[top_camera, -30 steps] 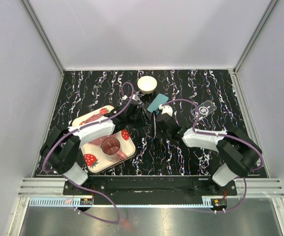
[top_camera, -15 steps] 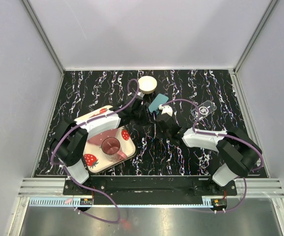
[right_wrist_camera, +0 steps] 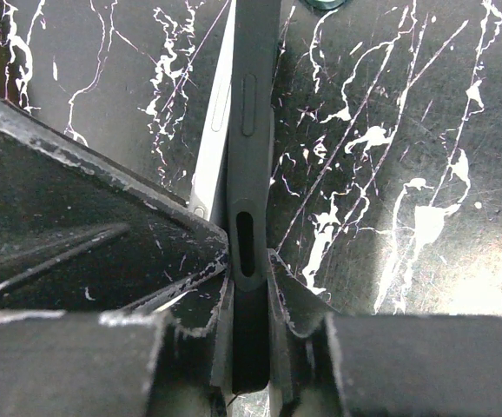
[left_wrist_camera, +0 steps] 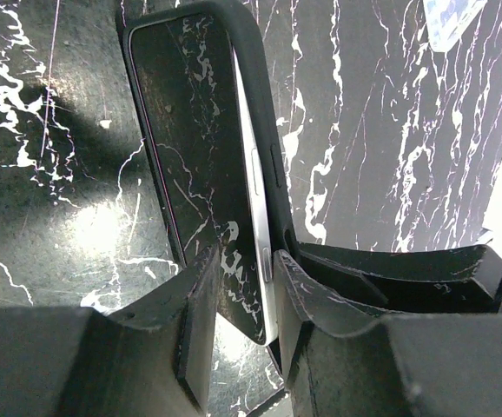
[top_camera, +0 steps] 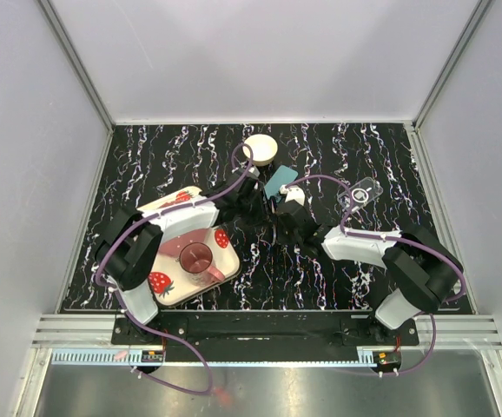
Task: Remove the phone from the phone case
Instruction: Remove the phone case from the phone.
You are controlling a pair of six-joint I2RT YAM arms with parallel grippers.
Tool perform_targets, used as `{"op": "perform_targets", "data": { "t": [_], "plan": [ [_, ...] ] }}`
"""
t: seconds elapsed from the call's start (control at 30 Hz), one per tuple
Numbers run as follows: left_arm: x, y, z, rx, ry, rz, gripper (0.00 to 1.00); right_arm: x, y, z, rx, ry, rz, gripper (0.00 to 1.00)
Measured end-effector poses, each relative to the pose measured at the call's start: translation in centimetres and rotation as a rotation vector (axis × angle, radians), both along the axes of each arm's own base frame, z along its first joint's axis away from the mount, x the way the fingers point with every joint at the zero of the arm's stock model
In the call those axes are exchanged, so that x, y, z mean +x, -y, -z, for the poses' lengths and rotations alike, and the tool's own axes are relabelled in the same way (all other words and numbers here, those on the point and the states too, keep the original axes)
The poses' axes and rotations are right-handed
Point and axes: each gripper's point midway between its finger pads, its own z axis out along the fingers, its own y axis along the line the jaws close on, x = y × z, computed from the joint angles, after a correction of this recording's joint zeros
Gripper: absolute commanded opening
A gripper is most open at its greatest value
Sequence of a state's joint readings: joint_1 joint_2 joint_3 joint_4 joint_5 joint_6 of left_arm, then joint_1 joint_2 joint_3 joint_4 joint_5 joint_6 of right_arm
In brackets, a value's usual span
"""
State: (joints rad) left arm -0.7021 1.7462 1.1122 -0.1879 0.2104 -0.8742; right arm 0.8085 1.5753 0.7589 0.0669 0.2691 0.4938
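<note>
The phone (left_wrist_camera: 201, 174) is being held on edge over the table (top_camera: 364, 156), its silver side peeling from the black phone case (right_wrist_camera: 249, 130). The left end effector (left_wrist_camera: 238, 321) is clamping the phone's end. The right end effector (right_wrist_camera: 249, 304) is pinching the case's edge, so separation is likely starting.

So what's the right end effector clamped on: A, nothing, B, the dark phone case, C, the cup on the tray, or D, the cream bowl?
B: the right wrist view shows the right end effector shut on the edge of the phone case, with the phone alongside.
</note>
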Motion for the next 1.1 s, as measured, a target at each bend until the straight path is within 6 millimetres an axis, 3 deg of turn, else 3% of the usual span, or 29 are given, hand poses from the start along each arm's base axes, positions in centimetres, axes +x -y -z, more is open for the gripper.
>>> {"op": "perform_targets", "data": {
  "t": [0.2,0.27,0.4,1.1],
  "plan": [
    [0.12,-0.06,-0.18,0.079,0.006,0.010,0.34,0.00,0.00,-0.03,0.001,0.001,0.000,0.00],
    [0.14,-0.11,-0.10,0.126,0.006,0.009,0.47,0.00,0.00,-0.06,0.001,0.001,0.001,0.00],
    [0.44,-0.74,0.25,0.234,0.011,-0.015,0.51,0.08,0.28,-0.24,0.008,-0.004,0.018,0.00],
    [0.47,-0.09,0.57,0.304,-0.028,-0.126,0.34,0.09,0.75,-0.38,0.054,-0.017,0.095,0.00]
  ]
}}
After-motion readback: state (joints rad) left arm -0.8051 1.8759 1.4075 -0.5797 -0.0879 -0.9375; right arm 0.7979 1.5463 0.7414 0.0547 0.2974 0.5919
